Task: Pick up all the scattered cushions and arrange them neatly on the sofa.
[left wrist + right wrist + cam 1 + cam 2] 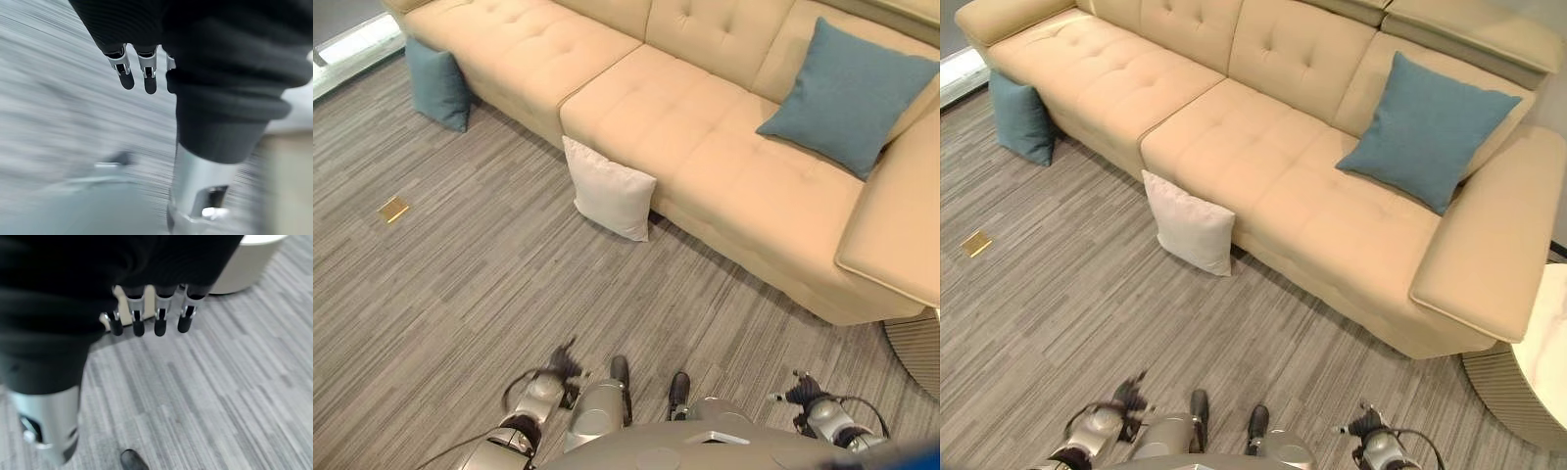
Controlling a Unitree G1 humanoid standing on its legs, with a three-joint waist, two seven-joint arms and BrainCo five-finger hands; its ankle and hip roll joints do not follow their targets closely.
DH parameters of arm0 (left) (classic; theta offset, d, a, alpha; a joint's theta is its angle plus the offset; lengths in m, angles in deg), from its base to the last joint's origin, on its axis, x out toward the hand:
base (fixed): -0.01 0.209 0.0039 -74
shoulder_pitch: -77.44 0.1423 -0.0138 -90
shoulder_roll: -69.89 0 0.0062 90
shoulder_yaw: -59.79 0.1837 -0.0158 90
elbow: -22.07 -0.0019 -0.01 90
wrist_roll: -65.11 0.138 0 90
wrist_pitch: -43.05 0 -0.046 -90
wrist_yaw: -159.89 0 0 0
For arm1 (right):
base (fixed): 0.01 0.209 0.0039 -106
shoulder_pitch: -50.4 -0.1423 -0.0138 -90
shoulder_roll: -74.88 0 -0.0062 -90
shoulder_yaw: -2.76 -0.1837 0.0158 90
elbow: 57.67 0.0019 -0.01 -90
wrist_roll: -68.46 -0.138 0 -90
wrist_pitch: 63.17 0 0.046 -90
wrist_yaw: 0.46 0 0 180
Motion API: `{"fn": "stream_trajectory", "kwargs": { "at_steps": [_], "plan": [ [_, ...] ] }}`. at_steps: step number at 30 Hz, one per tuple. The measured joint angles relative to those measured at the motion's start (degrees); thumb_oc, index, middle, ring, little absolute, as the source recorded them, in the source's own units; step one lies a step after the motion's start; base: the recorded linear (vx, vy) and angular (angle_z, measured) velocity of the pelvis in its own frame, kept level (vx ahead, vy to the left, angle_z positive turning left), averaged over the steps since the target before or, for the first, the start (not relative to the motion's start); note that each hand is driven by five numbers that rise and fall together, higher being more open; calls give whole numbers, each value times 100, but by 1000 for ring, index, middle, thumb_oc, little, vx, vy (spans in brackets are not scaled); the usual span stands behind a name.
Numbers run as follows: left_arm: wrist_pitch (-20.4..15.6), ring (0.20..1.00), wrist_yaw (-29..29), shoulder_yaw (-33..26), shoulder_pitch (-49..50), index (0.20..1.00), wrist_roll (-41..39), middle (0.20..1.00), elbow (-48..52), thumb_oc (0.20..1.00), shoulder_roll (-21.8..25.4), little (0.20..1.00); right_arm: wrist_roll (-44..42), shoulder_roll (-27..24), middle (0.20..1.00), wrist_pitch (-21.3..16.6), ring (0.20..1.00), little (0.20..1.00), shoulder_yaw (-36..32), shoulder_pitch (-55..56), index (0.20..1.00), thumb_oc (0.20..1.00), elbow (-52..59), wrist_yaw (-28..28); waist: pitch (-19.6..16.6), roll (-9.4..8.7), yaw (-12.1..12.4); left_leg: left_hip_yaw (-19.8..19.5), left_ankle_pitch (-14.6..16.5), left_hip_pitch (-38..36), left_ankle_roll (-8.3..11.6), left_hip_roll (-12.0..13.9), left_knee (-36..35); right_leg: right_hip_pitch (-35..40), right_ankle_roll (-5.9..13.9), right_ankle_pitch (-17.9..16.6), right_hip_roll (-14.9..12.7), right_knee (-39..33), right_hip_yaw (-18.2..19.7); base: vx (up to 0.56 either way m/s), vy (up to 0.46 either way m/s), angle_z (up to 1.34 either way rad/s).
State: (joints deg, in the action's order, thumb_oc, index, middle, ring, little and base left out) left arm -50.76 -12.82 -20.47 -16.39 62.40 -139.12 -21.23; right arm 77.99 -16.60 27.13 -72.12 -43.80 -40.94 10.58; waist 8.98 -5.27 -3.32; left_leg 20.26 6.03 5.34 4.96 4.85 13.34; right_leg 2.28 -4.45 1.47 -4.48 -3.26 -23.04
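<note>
A white cushion (pixel 610 191) stands on the carpet, leaning against the front of the beige sofa (pixel 724 166). A blue cushion (pixel 437 83) leans on the floor against the sofa's left end. Another blue cushion (pixel 850 96) rests on the sofa seat at the right, propped against the backrest. My left hand (pixel 558 370) hangs low by my side with relaxed fingers (pixel 146 73) holding nothing. My right hand (pixel 800 390) also hangs low, its fingers (pixel 159 316) straight and empty. Both hands are well short of the cushions.
A small brass floor plate (pixel 393 208) lies in the grey carpet at the left. A round white side table (pixel 1549 343) on a ribbed base stands beside the sofa's right armrest (pixel 1489 245). Open carpet lies between me and the sofa.
</note>
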Motion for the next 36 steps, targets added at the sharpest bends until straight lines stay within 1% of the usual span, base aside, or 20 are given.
{"fn": "stream_trajectory", "kwargs": {
  "at_steps": [2,3,7,8,10,13,15,16,18,19,21,23,25,27,28,29,31,32,33,36],
  "plan": [
    [-13,1000,2,114,40,1000,3,1000,65,1000,-16,1000,-29,-84,1000,34,1000,1000,-104,124,1000,1000,-34,36,-67,225,8,-292,-167,-541,-176,-41,-1001,-54,187,52,101,104,-132,111,207,92],
    [13,1000,-52,144,70,1000,9,1000,37,1000,61,1000,-28,71,1000,42,1000,1000,-116,28,1000,1000,20,43,-86,229,-13,-508,-499,-844,-434,-167,-1716,-297,285,84,31,487,-84,60,194,21],
    [-11,1000,-76,121,59,1000,25,1000,30,1000,324,1000,-2,378,1000,45,1000,1000,33,-67,1000,1000,51,31,-199,-33,105,-578,-460,-828,-733,-549,-1744,-762,709,294,-474,1452,340,82,152,8],
    [-11,1000,-76,94,75,1000,68,1000,22,1000,384,1000,33,410,1000,44,1000,1000,41,-53,1000,1000,96,26,-188,-16,103,-674,-465,-858,-807,-600,-1778,-917,780,339,-583,1874,526,69,47,65],
    [-18,1000,-69,89,32,1000,170,1000,22,1000,482,1000,37,410,1000,17,1000,1000,111,69,1000,1000,268,-7,-95,75,-39,-1148,-528,-888,-916,-584,-1863,-1274,1074,753,-69,2342,1656,129,50,98],
    [44,1000,-74,39,211,1000,176,1000,0,1000,440,1000,39,389,1000,-9,1000,1000,122,55,1000,1000,266,-20,7,86,-75,-1287,-441,-908,-864,-731,-1864,-2033,970,682,670,2229,2357,204,-8,56],
    [42,1000,-74,165,235,1000,222,1000,22,1000,282,1000,39,376,1000,-6,1000,1000,96,230,1000,1000,112,-25,49,143,-111,-1598,-282,-1155,-807,-825,-1858,-1775,477,33,642,1607,2051,212,-97,80],
    [39,1000,-76,166,255,1000,222,1000,26,1000,231,1000,37,365,1000,-4,1000,1000,73,291,1000,1000,7,-29,63,254,-112,-1677,-150,-1221,-634,-730,-1684,-1542,408,-16,724,1389,2003,144,-86,64],
    [22,1000,-70,136,163,1000,219,1000,43,1000,210,1000,28,293,1000,-5,1000,1000,-64,323,1000,1000,-19,-25,161,44,-107,-1599,180,-193,-103,-783,670,-790,-77,-300,580,492,1983,87,-28,53],
    [-19,1000,-72,144,60,1000,219,1000,45,1000,162,1000,26,216,1000,-5,1000,1000,-89,209,1000,1000,-137,21,201,-46,-50,-1415,252,478,20,-649,1433,-565,-130,-385,540,142,2012,297,10,13],
    [-34,1000,-63,99,15,1000,212,1000,80,1000,214,1000,27,160,1000,15,1000,1000,-4,120,1000,1000,-198,42,255,-135,-38,-1310,35,864,-25,-316,407,-165,-35,-327,608,-214,2044,350,33,-9],
    [-31,1000,-67,99,47,1000,213,1000,32,1000,237,1000,34,163,1000,64,1000,1000,135,23,1000,1000,-323,38,198,-92,-30,-1435,-640,867,22,-131,-1251,63,22,-116,760,-220,2059,211,67,-22],
    [-39,1000,-71,89,49,1000,211,1000,40,1000,211,1000,49,148,1000,86,1000,1000,191,-32,1000,1000,-348,38,199,-47,-20,-1767,-972,1150,-61,-150,-1398,343,67,-1,862,-204,2164,271,147,-52],
    [-17,1000,-73,89,194,1000,215,1000,21,1000,117,1000,86,148,1000,74,1000,1000,208,-36,1000,1000,-301,38,32,-13,-44,-1778,-1191,826,-378,-396,-1450,673,369,238,814,-198,2402,297,208,-85],
    [-18,1000,-76,115,332,1000,219,1000,25,1000,51,1000,86,98,1000,77,1000,1000,212,58,1000,1000,-278,33,-133,173,-58,-1799,-1264,437,-572,-451,-1582,825,504,329,914,-185,2465,347,280,-93],
    [33,1000,-71,116,475,1000,219,1000,-36,1000,87,1000,88,214,1000,74,1000,1000,203,140,1000,1000,-277,30,-208,70,-43,-1823,-1559,112,-819,-545,-1747,939,600,612,814,151,2480,184,167,-74],
    [57,1000,-78,196,389,1000,223,1000,5,1000,167,1000,92,353,1000,101,1000,1000,222,223,1000,1000,-243,8,-312,70,-50,-1762,-1257,-150,-991,-625,-1763,506,835,897,695,1392,2379,207,198,-29],
    [37,1000,-77,208,258,1000,223,1000,22,1000,226,1000,91,394,1000,99,1000,1000,223,232,1000,1000,-173,-9,-358,58,-79,-1763,-1098,-279,-1164,-788,-1842,-90,999,1226,541,2687,2366,144,180,14],
    [41,1000,-72,219,200,1000,222,1000,41,1000,254,1000,90,392,1000,96,1000,1000,195,294,1000,1000,-46,-27,-419,-38,-125,-1776,-1128,-379,-1119,-1019,-1854,-651,1111,1424,288,3871,2383,132,182,16],
    [83,1000,-74,233,-1,1000,213,1000,26,1000,253,1000,89,394,1000,45,1000,1000,236,28,1000,1000,277,-61,-183,128,-68,-1566,-676,-707,-1528,-1078,-1739,-1842,1109,1252,95,5139,2258,280,152,-29]
  ]
}}
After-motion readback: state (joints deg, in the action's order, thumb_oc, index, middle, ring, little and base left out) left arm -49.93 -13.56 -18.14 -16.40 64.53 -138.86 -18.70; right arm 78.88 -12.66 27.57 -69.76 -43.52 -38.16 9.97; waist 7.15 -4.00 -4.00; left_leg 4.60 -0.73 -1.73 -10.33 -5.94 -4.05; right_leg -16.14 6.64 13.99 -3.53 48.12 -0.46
